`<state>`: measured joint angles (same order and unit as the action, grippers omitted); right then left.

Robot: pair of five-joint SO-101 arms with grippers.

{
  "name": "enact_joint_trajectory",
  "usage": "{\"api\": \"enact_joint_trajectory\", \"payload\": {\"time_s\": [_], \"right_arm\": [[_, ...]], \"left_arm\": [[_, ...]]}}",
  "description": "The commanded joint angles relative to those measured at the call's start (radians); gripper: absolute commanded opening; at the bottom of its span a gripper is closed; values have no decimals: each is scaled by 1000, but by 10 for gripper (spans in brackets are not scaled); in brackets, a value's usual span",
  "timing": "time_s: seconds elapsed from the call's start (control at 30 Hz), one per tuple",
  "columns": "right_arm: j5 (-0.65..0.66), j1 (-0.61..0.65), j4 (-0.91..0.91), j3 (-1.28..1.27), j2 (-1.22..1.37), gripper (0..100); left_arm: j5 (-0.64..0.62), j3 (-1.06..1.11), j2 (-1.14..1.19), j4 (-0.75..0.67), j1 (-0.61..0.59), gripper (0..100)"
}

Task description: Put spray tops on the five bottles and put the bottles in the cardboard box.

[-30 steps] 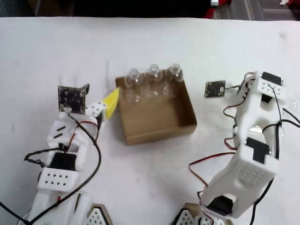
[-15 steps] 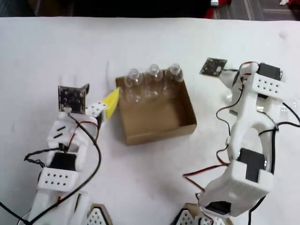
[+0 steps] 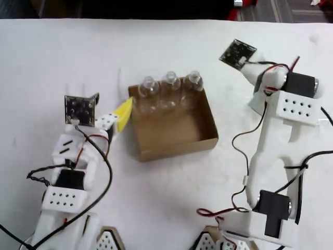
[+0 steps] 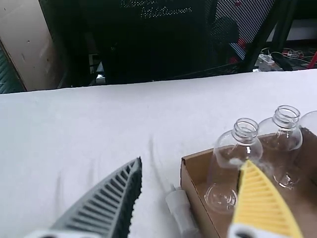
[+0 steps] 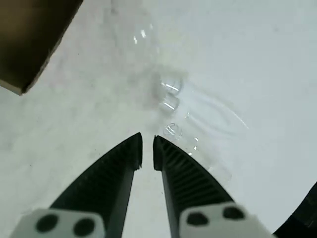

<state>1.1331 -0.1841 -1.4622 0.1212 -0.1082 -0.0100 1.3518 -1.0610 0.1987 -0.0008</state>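
Now the right hand (image 5: 147, 144), clenched and empty, hovers with a bottle (image 5: 184, 111) lying just beyond its tips. Fetching it seems the step; next the hand must spread and descend. Meanwhile the left hand (image 4: 191, 162) sits released beside the box (image 3: 179, 147).

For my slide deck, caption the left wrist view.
Open left gripper beside a cardboard box holding clear bottles without tops.

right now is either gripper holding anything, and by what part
Nothing is held. The left gripper is open and empty beside the box; the right gripper is shut on nothing, a clear bottle lying near its tips.
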Motion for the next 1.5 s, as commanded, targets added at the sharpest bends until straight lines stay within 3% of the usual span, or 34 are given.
{"api": "enact_joint_trajectory", "payload": {"time_s": [0.0, 0.3, 0.43, 0.63, 0.83, 0.9, 1.03, 1.17, 1.47], "right_arm": [[-57, 12, -10, 31, -41, 16], [-104, 10, 12, 28, -39, 16], [-178, 18, 134, -34, -39, 18], [-183, 28, 320, -183, -22, 21], [-183, -56, 278, 41, 177, 34], [-118, -117, 203, 189, 285, 84], [140, -188, -30, 443, 522, 190], [367, -229, -148, 589, 705, 201], [422, -223, -142, 835, 961, 203]], "left_arm": [[11, -5, -31, -23, 12, 293], [11, -5, -31, -25, 12, 293], [11, -5, -31, -25, 12, 293], [11, -5, -30, -25, 12, 293], [11, -5, -28, -25, 12, 293], [12, -5, -28, -25, 12, 293], [12, -5, -30, -25, 12, 293], [12, -5, -31, -25, 12, 293], [12, -5, -28, -25, 12, 293]]}}
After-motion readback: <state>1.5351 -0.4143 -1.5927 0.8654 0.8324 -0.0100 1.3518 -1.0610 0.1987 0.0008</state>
